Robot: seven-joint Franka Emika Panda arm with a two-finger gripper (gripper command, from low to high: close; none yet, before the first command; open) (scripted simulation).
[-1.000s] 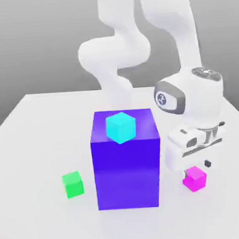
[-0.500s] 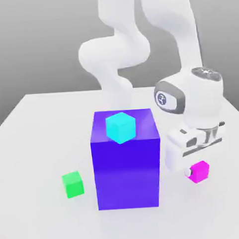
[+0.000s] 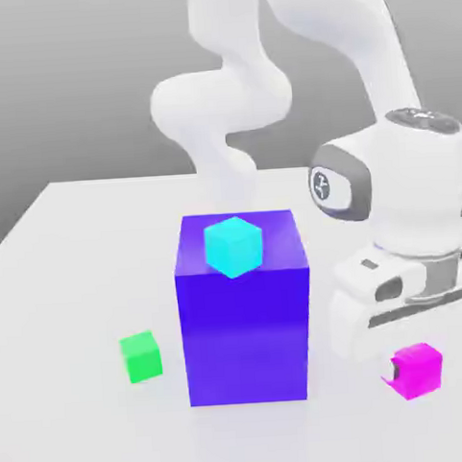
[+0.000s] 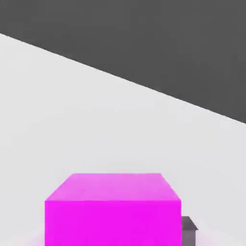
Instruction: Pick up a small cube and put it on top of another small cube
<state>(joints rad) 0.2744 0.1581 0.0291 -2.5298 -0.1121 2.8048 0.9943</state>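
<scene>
Frame center: big block [image 3: 244,311] on the counter [image 3: 65,283], a cube [image 3: 233,246] atop. Second cube [image 3: 142,357] lower left; small cube [image 3: 418,370] lower right.

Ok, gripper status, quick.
Gripper: closed on the magenta cube, which is lifted off the table.

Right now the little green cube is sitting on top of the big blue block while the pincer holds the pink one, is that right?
Not quite. The exterior view shows the small cyan cube on top of the big blue block; the green cube sits on the table to that view's left of the block. The rest stands: the pincer does hold the pink cube.
</scene>
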